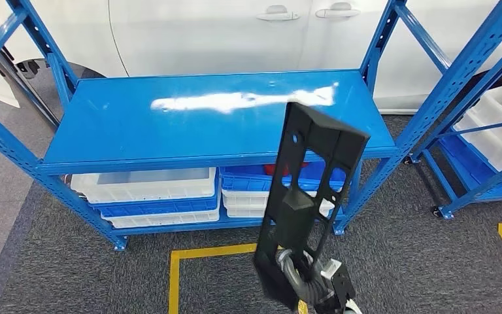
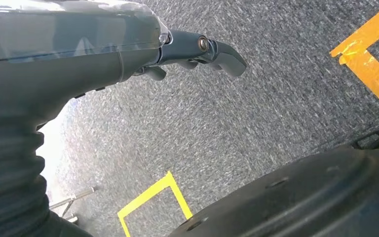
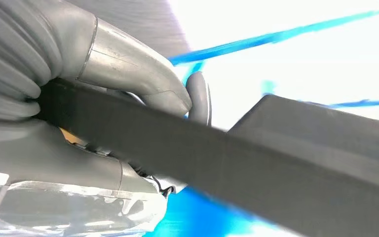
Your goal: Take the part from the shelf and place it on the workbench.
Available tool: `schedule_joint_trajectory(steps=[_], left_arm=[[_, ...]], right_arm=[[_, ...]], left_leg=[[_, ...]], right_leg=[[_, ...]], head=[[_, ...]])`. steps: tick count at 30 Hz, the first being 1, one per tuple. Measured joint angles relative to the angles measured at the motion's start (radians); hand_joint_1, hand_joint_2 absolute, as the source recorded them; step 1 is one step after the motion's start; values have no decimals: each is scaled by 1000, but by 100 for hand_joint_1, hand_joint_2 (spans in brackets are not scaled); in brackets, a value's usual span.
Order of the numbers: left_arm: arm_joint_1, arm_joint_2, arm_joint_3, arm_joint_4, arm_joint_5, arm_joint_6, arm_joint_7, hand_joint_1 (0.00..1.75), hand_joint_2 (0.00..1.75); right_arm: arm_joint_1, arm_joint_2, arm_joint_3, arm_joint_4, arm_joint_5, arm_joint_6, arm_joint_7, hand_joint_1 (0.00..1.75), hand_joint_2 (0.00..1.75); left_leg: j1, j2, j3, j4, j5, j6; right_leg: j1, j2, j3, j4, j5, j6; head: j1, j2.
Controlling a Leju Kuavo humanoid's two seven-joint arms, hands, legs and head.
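Matt black plastic for the part, glossy blue painted metal with a white glare for the shelf top, translucent white and blue plastic for the bins, rough grey carpet for the floor, smooth silver-grey casing for the right hand.

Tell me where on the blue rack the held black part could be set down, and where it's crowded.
The top shelf is bare between its blue uprights, bordered behind by the white car. The lower shelf is packed with white and blue bins. The right hand grips the black part upright before the shelf's right end.
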Motion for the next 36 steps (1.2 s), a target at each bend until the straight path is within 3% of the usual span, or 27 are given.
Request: schedule_joint_trajectory(steps=[1, 3, 5, 7, 9, 11, 13, 14, 15, 16, 19, 21, 24, 25, 27, 29, 30, 31, 32, 34, 36], left_arm=[[1, 1, 0, 0, 5, 4, -5, 0, 175], [1, 1, 0, 0, 15, 12, -13, 0, 175], [2, 2, 0, 0, 22, 16, -16, 0, 175], [2, 4, 1, 0, 25, 18, -15, 0, 175], [3, 5, 2, 0, 26, 17, -12, 0, 175], [2, 6, 4, 0, 25, 11, -9, 0, 175], [-2, 7, 5, 0, 23, 3, -9, 0, 175], [-4, 7, 5, 0, 22, -1, -9, 0, 175], [-5, 8, 5, 0, 22, -4, -9, 0, 175], [-6, 8, 5, 0, 22, -6, -9, 0, 175], [1, 10, 5, 0, 20, -10, -7, 0, 175], [4, 11, 5, 0, 20, -10, -9, 0, 175], [4, 10, 5, 0, 19, -8, -13, 0, 175], [4, 9, 5, 0, 18, -8, -13, 0, 175], [2, 9, 5, 0, 16, -5, -14, 0, 175], [2, 8, 5, 0, 16, 1, -14, 0, 175], [2, 8, 5, 0, 16, 4, -15, 0, 175], [1, 8, 5, 0, 17, 7, -15, 0, 175], [1, 8, 5, 0, 18, 9, -17, 0, 175], [1, 7, 5, 0, 18, 13, -23, 0, 175], [1, 7, 5, 0, 15, 16, -32, 0, 175]], right_arm=[[3, -3, 16, -95, -10, 16, 9, 175, 175], [15, -8, 40, -243, -35, 62, -7, 175, 175], [30, -13, 55, -354, -46, 104, -30, 175, 175], [42, -17, 66, -434, -37, 120, -39, 175, 175], [51, -19, 74, -489, -20, 119, -41, 175, 175], [62, -21, 81, -524, -2, 110, -41, 175, 175], [73, -21, 85, -551, 15, 102, -41, 175, 175], [79, -21, 86, -560, 23, 100, -41, 175, 175], [83, -21, 87, -566, 29, 100, -41, 175, 175], [86, -21, 88, -572, 34, 100, -41, 175, 175], [89, -21, 90, -586, 43, 100, -40, 175, 175], [88, -21, 92, -592, 54, 99, -38, 175, 175], [88, -23, 98, -593, 71, 87, -31, 175, 175], [88, -25, 100, -593, 73, 81, -32, 175, 175], [91, -33, 106, -592, 75, 69, -35, 175, 175], [93, -41, 116, -591, 74, 63, -36, 175, 175], [94, -44, 122, -590, 72, 61, -36, 175, 175], [94, -46, 128, -590, 70, 60, -36, 175, 175], [93, -47, 135, -589, 68, 59, -36, 175, 175], [91, -48, 146, -589, 64, 56, -36, 175, 175], [88, -49, 155, -590, 58, 53, -37, 175, 175]], left_leg=[[1, 1, -6, 2, 4, -2], [4, -5, -16, 7, 12, -9], [3, -13, -23, 12, 19, -20], [2, -14, -28, 11, 28, -34], [3, -13, -34, 16, 25, -47], [4, -12, -64, 83, -31, -54], [5, -11, -114, 220, -119, -58], [5, -11, -131, 279, -147, -59], [5, -11, -132, 306, -157, -59], [5, -11, -113, 295, -149, -58], [3, -12, 20, 91, -82, -48], [0, -13, 59, 16, -65, -37], [0, -13, 46, 13, -49, -19], [2, -11, 41, 10, -42, -12], [4, -7, 26, 8, -26, -3], [2, -6, 6, 11, -14, 0], [1, -5, -3, 12, -8, -1], [0, -5, -12, 15, -4, -2], [0, -5, -19, 17, 1, -3], [-2, -7, -27, 21, 9, -9], [-3, -8, -31, 22, 17, -18]], right_leg=[[-3, 0, 32, -31, 15, 2], [-7, 0, 138, -187, 62, 0], [-4, 3, 204, -302, 89, -9], [1, 6, 204, -316, 97, -22], [-2, 5, 197, -320, 110, -37], [-5, 1, 185, -325, 126, -50], [0, -3, 167, -323, 138, -56], [2, -4, 157, -322, 143, -57], [4, -5, 149, -319, 148, -57], [5, -5, 141, -316, 153, -56], [7, 0, 124, -302, 160, -49], [11, 1, 115, -295, 166, -38], [10, 3, 105, -291, 173, -20], [9, 3, 97, -275, 158, -14], [5, 3, 61, -186, 88, -3], [2, 2, 15, -54, 11, 4], [2, 2, 6, -16, -4, 5], [2, 2, 18, -15, -1, 5], [2, 2, 53, -62, 20, 2], [5, 3, 149, -212, 69, -8], [10, 5, 197, -301, 91, -23]], head=[[0, 0], [0, 0], [0, 0], [0, 0], [0, 0], [0, 0], [0, 0], [0, 0], [0, 0], [0, 0], [0, 0], [0, 0], [0, 0], [0, 0], [0, 0], [0, 0], [0, 0], [0, 0], [0, 0], [0, 0], [0, 0]])
